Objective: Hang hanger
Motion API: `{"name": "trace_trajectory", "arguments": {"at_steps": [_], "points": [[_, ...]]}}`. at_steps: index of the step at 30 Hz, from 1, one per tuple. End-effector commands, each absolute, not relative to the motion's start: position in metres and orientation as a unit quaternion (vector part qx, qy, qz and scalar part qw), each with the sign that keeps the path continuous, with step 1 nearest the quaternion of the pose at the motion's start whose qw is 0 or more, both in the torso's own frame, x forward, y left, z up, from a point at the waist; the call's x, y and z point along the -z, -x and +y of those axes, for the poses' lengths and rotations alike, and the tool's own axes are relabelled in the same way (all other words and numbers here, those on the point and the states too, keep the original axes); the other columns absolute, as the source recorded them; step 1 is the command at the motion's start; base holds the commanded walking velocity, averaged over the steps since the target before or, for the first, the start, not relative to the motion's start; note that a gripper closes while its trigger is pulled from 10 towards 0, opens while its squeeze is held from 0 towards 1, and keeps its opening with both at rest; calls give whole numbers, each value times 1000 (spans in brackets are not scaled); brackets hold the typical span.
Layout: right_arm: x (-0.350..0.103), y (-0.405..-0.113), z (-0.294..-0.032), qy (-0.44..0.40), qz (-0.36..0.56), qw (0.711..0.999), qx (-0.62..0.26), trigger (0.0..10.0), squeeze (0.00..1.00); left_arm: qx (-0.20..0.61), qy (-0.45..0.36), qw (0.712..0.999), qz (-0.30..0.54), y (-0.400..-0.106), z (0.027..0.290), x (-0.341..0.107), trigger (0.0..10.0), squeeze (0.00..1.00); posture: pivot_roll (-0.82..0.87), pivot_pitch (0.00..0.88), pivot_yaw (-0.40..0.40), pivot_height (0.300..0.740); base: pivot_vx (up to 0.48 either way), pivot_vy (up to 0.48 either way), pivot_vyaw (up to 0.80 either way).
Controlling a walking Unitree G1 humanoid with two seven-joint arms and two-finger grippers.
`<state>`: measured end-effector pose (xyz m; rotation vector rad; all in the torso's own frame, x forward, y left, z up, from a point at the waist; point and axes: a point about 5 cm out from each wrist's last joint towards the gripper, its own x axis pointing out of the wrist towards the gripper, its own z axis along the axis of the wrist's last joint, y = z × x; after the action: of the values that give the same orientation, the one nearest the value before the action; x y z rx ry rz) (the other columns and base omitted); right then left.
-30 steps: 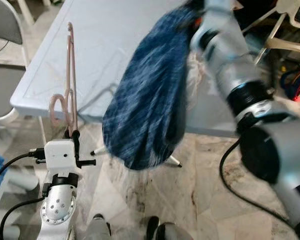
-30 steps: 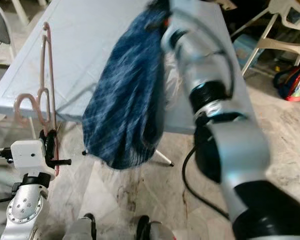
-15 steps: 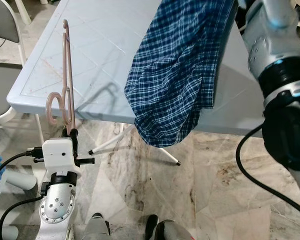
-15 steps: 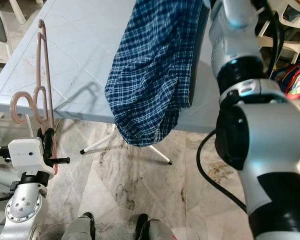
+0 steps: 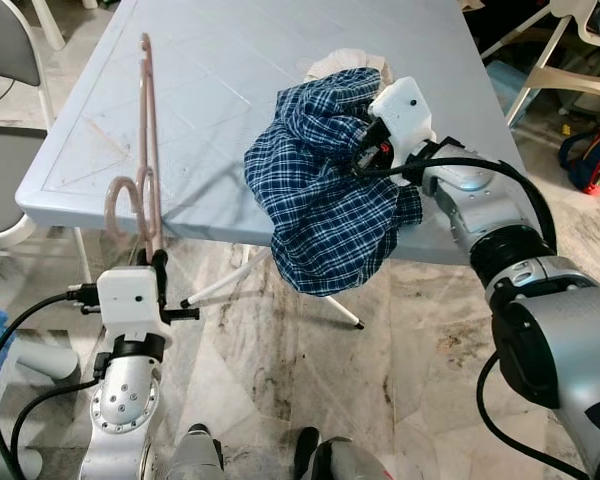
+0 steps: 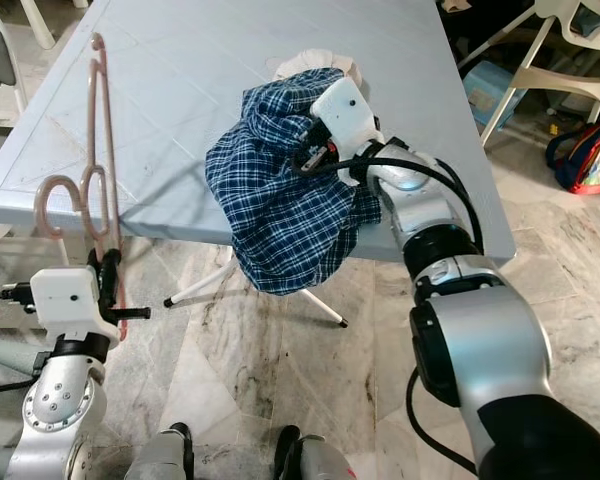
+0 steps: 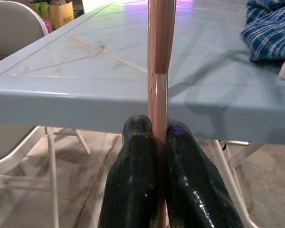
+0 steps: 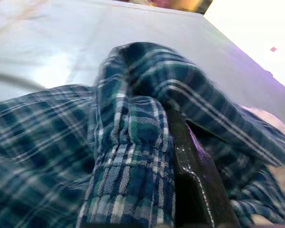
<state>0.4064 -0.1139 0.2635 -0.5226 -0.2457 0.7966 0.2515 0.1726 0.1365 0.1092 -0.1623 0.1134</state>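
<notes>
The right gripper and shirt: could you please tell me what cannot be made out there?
- Right gripper: its second finger is buried in shirt folds in the wrist view.
- White cloth: mostly behind the shirt, eye views.
- Hanger: lower end hidden behind the left gripper.

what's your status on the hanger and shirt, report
Left end effector shut on pink plastic hanger, held upright at table edge. Right end effector gripping blue plaid shirt bunched on grey table. Nothing blocking.

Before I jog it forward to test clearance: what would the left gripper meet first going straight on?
Probably the table's near edge: the left gripper, shut on the pink hanger, points at it, though depth is unclear.
</notes>
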Motion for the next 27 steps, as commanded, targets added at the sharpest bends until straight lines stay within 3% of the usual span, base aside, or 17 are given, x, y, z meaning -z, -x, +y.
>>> {"name": "trace_trajectory", "arguments": {"at_steps": [1,4,7,9,14,17,20,24,25,26,27], "points": [[-262,-404,-120,284,-119,866,-395,10000,1000,-46,-53,995,-71,-251,170,-131,10000,0,301,233,-133,740,0,0,0],[-257,-404,-128,327,-105,859,-379,10000,1000,-43,-51,995,-71,-252,169,-131,10000,0,294,231,-132,740,0,0,0],[-255,-408,-142,327,-88,884,-323,10000,1000,-41,-50,995,-70,-253,168,-130,10000,0,290,228,-127,740,0,0,0],[-254,-408,-145,329,-83,885,-320,10000,1000,-41,-50,995,-70,-254,168,-130,10000,0,290,228,-127,740,0,0,0],[-240,-404,-164,443,-51,838,-315,10000,1000,-35,-49,996,-67,-256,168,-129,10000,0,281,223,-116,740,0,0,0],[-249,-406,-173,425,-73,863,-264,10000,1000,-32,-50,996,-66,-258,167,-128,10000,0,276,220,-113,740,0,0,0],[-254,-408,-178,444,-89,864,-219,10000,1000,-30,-50,996,-66,-259,167,-128,10000,0,275,220,-112,740,0,0,0],[-247,-407,-178,424,-74,873,-232,10000,1000,-28,-49,996,-66,-260,166,-128,10000,0,270,218,-113,740,0,0,0],[-239,-406,-175,403,-61,876,-257,10000,922,-28,-49,996,-66,-260,166,-128,10000,0,268,217,-114,740,0,0,0],[-239,-406,-175,403,-61,876,-257,10000,922,-28,-49,996,-66,-260,166,-128,10000,0,268,217,-114,740,0,0,0],[-229,-403,-170,357,-48,889,-283,10000,0,-28,-46,996,-65,-260,166,-127,10000,0,267,215,-118,740,0,0,0]]}}
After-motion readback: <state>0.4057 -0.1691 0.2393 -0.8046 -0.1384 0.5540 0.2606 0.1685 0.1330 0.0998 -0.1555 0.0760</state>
